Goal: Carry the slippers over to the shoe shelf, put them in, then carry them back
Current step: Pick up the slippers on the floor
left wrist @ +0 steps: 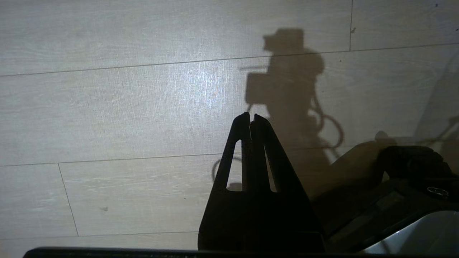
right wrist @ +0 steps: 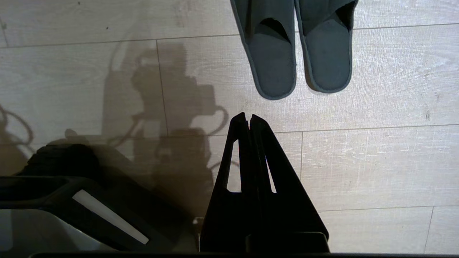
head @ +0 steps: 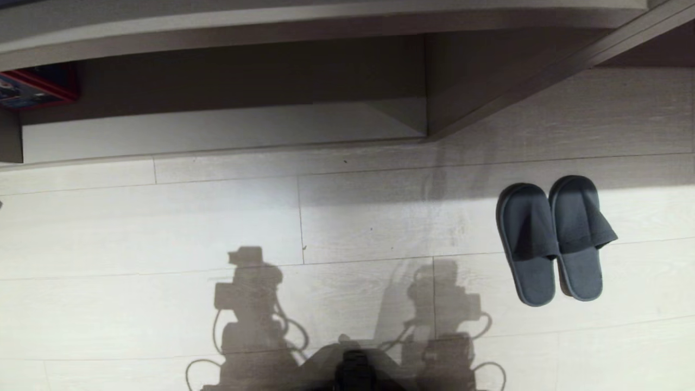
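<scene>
The slippers (head: 554,239), a dark grey pair, lie side by side on the pale plank floor at the right, toes toward the shoe shelf (head: 217,130). The shelf is a low cubby with a pale base and an upright divider (head: 425,81), and it spans the far side of the floor. Neither arm shows in the head view, only their shadows. In the right wrist view my right gripper (right wrist: 248,116) is shut and empty above the floor, a short way back from the slippers' (right wrist: 276,53) heels. My left gripper (left wrist: 251,116) hangs over bare floor, shut on nothing.
A red box (head: 32,87) sits at the shelf's far left end. My own dark base (head: 355,372) shows at the near edge. Bare floor lies between the slippers and the shelf opening.
</scene>
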Controlling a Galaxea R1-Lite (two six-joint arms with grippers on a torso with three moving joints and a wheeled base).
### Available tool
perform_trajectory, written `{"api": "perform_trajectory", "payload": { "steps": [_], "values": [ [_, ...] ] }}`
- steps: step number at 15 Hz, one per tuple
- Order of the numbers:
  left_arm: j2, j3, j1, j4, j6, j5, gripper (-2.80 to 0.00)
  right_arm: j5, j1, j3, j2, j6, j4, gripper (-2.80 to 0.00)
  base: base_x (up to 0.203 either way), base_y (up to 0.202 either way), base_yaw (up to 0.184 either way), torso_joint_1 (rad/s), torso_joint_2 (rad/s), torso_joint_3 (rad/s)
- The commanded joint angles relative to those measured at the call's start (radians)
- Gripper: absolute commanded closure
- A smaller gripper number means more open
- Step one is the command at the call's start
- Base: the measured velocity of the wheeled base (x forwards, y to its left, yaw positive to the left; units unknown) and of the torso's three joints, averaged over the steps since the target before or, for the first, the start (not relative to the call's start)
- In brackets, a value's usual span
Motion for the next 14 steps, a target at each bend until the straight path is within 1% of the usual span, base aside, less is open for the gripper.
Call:
{"api": "perform_trajectory", "payload": {
  "steps": [1, 5, 8, 10, 12, 14],
  "values": [
    [0.001, 0.000, 0.000, 0.000, -0.001, 0.000, 0.00, 0.000, 0.001, 0.000, 0.001, 0.000, 0.001, 0.00, 0.000, 0.000, 0.000, 0.002, 0.00, -0.202],
    [0.000, 0.000, 0.000, 0.000, -0.006, 0.002, 0.00, 0.000, 0.000, 0.002, 0.001, -0.004, -0.001, 0.00, 0.000, 0.000, 0.000, 0.000, 0.00, -0.198],
    [0.001, 0.000, 0.000, 0.000, -0.005, 0.001, 0.00, 0.004, 0.001, 0.002, 0.001, -0.031, -0.001, 0.00, 0.000, 0.000, 0.000, 0.005, 0.00, -0.200],
    [0.000, 0.000, 0.000, 0.000, -0.005, 0.001, 0.00, 0.002, 0.004, -0.063, 0.019, -0.042, 0.028, 0.00, 0.000, 0.000, 0.000, 0.002, 0.00, -0.099],
    [0.000, 0.000, 0.000, 0.000, -0.005, 0.002, 0.00, -0.001, 0.005, -0.174, 0.143, -0.024, 0.048, 0.00, 0.000, 0.000, 0.000, 0.001, 0.00, -0.018],
    [0.000, 0.000, 0.000, 0.000, -0.003, 0.000, 0.00, -0.023, 0.005, -0.244, 0.316, -0.029, 0.046, 0.00, 0.000, 0.000, 0.000, 0.000, 0.00, 0.000]
  ]
}}
